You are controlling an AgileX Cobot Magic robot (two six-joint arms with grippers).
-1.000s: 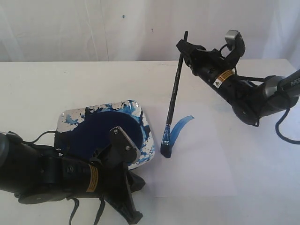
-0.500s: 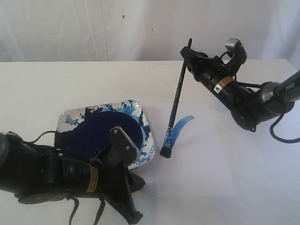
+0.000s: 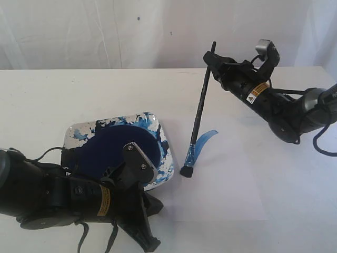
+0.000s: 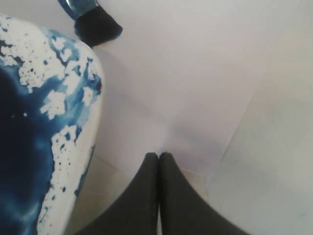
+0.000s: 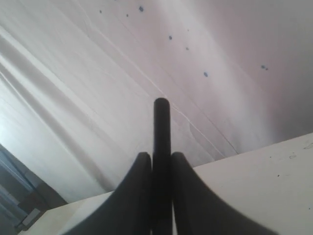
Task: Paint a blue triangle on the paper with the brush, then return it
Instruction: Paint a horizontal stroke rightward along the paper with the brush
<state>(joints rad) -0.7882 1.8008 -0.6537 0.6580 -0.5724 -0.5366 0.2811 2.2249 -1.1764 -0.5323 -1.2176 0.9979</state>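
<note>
The black-handled brush (image 3: pixel 199 108) stands nearly upright, its dark bristle tip (image 3: pixel 186 171) resting on the white paper (image 3: pixel 226 179). My right gripper (image 3: pixel 211 59) is shut on the upper end of the handle (image 5: pixel 161 122). Of the blue triangle, only one short curved blue stroke (image 3: pixel 204 141) shows, running up from the tip. My left gripper (image 3: pixel 154 204) is shut on nothing, low by the paper's near corner (image 4: pixel 186 88), beside the paint dish. In the left wrist view the bristle tip (image 4: pixel 100 27) lies beyond the fingertips (image 4: pixel 159 155).
A white dish (image 3: pixel 162 138) smeared with blue holds a dark blue paint pool (image 3: pixel 113 147) left of the paper; its rim (image 4: pixel 88 122) lies close to my left gripper. A white curtain (image 3: pixel 105 31) hangs behind the table.
My right gripper has shifted slightly right and down, so the brush handle leans a little more to the right. The bristle tip stays at about the same spot. The left arm has not moved.
</note>
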